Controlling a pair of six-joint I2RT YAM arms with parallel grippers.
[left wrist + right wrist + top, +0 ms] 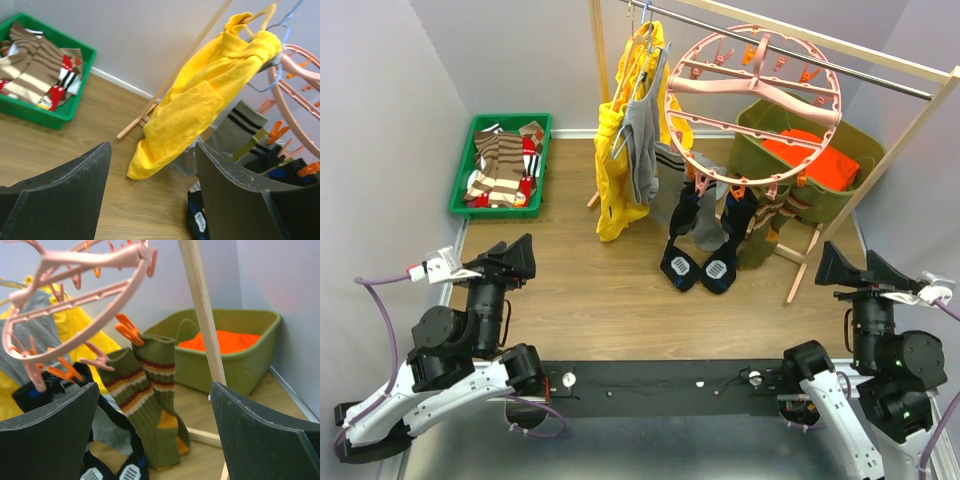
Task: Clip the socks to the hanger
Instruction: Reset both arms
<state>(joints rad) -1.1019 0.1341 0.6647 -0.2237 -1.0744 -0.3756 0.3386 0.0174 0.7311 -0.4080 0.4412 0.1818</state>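
The pink round hanger (752, 105) hangs from the rack's rail, with pink and orange clips on its rim. Black-grey socks (698, 235) and an olive pair with orange heels (767, 222) hang clipped from its near rim, their toes above the floor. The right wrist view shows the hanger (75, 305) and the olive socks (155, 405) clipped by an orange and a pink peg. The left wrist view shows part of the hanger (295, 95). My left gripper (515, 258) and right gripper (855, 268) are both open and empty, drawn back near the arm bases.
A green bin (502, 165) with brown-and-white striped socks sits at the back left. A yellow jacket (620, 150) and grey shirt (642, 145) hang on coat hangers. An olive tub (820, 160) with orange cloth stands behind the wooden rack leg (865, 190).
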